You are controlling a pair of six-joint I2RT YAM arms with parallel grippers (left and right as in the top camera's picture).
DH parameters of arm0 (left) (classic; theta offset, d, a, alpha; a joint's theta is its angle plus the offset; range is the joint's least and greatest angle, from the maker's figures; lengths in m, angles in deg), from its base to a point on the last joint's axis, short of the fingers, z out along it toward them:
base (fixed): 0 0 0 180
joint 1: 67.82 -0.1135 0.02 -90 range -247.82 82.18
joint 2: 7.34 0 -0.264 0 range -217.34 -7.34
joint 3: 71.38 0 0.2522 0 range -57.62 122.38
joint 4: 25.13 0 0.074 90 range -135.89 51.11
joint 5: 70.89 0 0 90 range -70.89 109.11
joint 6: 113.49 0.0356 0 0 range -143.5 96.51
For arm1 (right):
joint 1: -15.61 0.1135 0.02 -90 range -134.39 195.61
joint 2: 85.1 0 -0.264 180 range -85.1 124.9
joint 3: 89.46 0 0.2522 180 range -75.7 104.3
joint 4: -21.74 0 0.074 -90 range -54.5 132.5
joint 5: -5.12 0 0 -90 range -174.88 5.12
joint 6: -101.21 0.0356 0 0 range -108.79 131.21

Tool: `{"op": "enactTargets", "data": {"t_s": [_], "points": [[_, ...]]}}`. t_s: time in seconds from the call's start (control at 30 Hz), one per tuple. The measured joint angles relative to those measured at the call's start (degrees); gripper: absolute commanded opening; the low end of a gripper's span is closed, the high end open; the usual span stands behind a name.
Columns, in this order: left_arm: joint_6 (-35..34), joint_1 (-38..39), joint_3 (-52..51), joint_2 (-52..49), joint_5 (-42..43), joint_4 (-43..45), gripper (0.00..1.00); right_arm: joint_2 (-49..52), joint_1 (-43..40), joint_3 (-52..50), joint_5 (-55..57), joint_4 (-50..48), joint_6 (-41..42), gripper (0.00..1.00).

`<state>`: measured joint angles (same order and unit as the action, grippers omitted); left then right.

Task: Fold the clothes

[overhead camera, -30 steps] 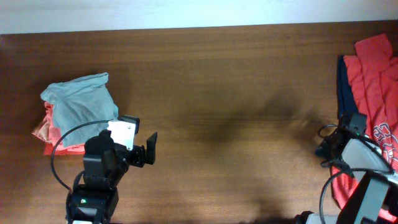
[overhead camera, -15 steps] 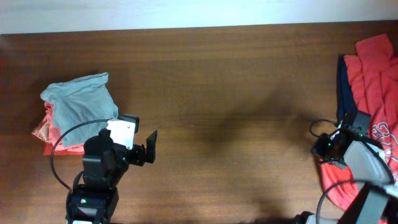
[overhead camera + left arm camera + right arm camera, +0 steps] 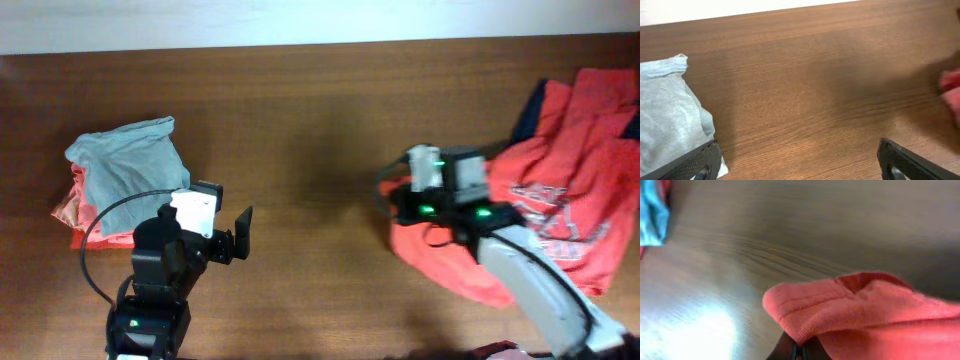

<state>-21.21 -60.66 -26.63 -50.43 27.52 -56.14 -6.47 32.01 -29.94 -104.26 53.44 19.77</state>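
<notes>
Dragged well in from the right edge since the earlier frame, the coral-red T-shirt (image 3: 540, 215) now lies spread from the middle of the bench (image 3: 320, 100) out to the right. The right hand (image 3: 400, 200) has been swung inward with it. This hand is clamped tight on a folded edge of the T-shirt (image 3: 850, 310), as shown by the right wrist view, where the cloth is pinched just above the right hand (image 3: 799, 350). The left hand (image 3: 235, 238) is held with its jaws spread wide and nothing between them, above bare wood just beside the grey-blue shirt (image 3: 130, 160). That shirt is laid on top of a coral garment (image 3: 75, 212) at the left.

Trouble is most likely to come from the grip itself. Only a thin doubled hem seems to be caught, so the cloth could be lost if it is pulled hard or lifted fast. The T-shirt is also rumpled rather than flat, so creases could be folded in unless it is smoothed first. A navy shirt (image 3: 528, 115) is touching its far edge and may be dragged along or caught up in a fold. At the near right the cloth is close to the bench edge and could be pulled over it.

White lettering (image 3: 548, 205) is printed on the T-shirt's chest — it is too crumpled and small to be read. No other label or brand can be made out.
</notes>
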Motion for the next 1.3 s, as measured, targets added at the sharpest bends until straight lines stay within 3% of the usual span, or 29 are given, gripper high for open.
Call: {"op": "enactTargets", "data": {"t_s": [0.2,0.4,0.43,0.47,0.83,1.03,1.3], "points": [[0.0,0.0,0.0,0.0,0.0,0.1,0.99,8.1,9.4,0.0,2.2,-11.2,0.8,0.24],[0.0,0.0,0.0,0.0,0.1,0.3,0.99,9.5,9.0,0.2,4.4,-12.0,1.1,0.87],[0.0,0.0,0.0,0.0,0.4,0.6,0.99,9.1,8.3,0.4,4.8,-10.8,1.3,0.96],[0.0,0.0,0.0,0.0,0.7,0.7,0.99,8.6,7.6,0.6,5.1,-9.8,0.9,0.98],[-4.0,0.7,0.4,-4.9,9.4,7.8,0.99,-12.8,-9.4,6.5,8.6,10.3,0.6,0.99],[-8.4,8.5,0.5,-19.0,10.4,13.5,0.99,-17.9,-17.9,6.6,9.1,19.7,0.2,0.99],[-20.1,19.6,0.9,-40.5,11.0,26.1,0.99,-18.0,-25.1,6.6,9.5,25.6,0.2,0.98]]}}
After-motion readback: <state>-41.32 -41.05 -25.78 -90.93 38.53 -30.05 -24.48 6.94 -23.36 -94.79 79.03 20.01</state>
